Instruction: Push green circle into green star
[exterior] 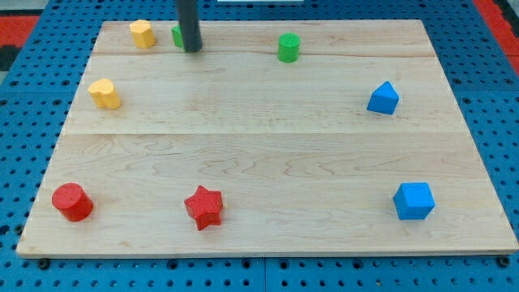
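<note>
Two green blocks sit apart along the tabletop's (268, 138) twelve o'clock edge: green circle (288, 47), and a green block (176, 35), presumably the star, half hidden behind my tip (192, 49). No claw exists. Nothing pushed together yet; the circle needs shoving toward nine o'clock.

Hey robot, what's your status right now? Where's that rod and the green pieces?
My tip at view's top, against a green block it half hides, shape unclear. Second green block apart to the view's right. Nothing between them.
</note>
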`<action>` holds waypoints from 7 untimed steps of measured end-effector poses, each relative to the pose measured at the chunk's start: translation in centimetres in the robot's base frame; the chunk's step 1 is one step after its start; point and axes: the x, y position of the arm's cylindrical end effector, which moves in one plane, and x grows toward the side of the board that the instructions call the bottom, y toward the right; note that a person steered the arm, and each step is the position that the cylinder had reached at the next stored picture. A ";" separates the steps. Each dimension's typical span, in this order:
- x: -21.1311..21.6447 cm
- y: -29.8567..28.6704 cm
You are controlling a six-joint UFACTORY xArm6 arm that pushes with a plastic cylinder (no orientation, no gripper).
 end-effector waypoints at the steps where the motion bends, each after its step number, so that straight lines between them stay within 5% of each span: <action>1: 0.4 -0.9; 5: 1.8 21.5; 7: -1.6 23.4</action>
